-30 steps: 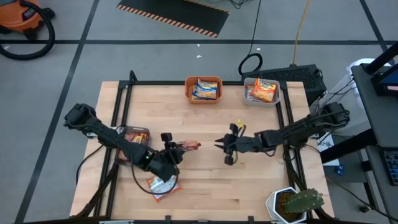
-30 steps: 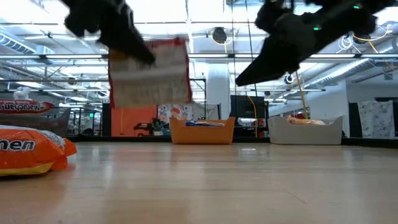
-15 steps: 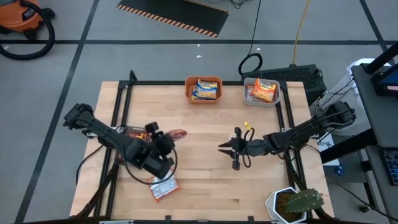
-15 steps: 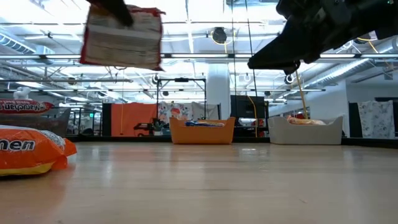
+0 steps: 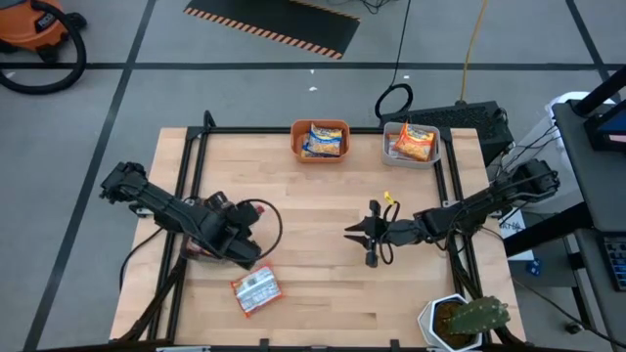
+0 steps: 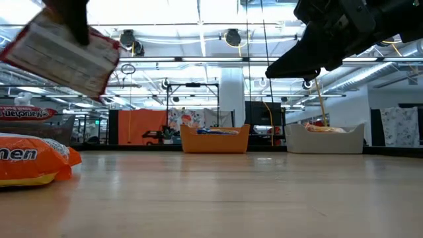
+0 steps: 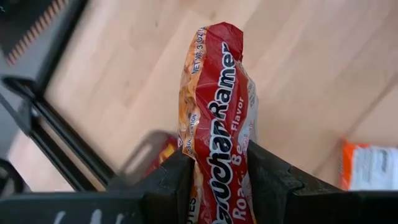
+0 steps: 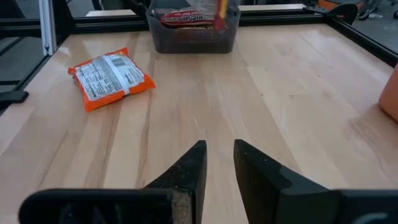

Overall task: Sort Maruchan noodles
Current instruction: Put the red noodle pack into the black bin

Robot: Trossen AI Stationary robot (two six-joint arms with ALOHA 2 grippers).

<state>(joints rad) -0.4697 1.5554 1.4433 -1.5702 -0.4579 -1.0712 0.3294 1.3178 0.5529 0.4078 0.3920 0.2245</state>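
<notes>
My left gripper (image 7: 217, 167) is shut on a red Maruchan noodle packet (image 7: 217, 99) and holds it high over the table's left part; in the low view this red packet (image 6: 63, 59) hangs tilted. In the high view my left gripper (image 5: 242, 246) hides it. An orange packet (image 5: 255, 291) lies flat on the table near the front edge, toward the near side of that gripper. My right gripper (image 5: 350, 233) hovers over the table's middle right, its fingers (image 8: 189, 165) a narrow gap apart with nothing between them. My left gripper pinches the red packet between its two fingers (image 7: 174, 180), one on each flat face, on the lettered part of the wrapper (image 7: 219, 158), which bulges between them. The fingers slant down from above. The packet juts past the fingertips, tilted and clear of the table.
A dark bin (image 8: 193, 28) with red packets stands at the table's left edge, partly under my left arm. An orange bin (image 5: 320, 140) and a grey bin (image 5: 411, 144), both holding packets, stand at the far edge. A potted plant (image 5: 469, 318) sits at the near right corner.
My left gripper has risen and drawn back toward the table's left edge with the red packet, rolling its wrist and tipping further downward. The packet, upright a second ago, now hangs tilted and higher.
</notes>
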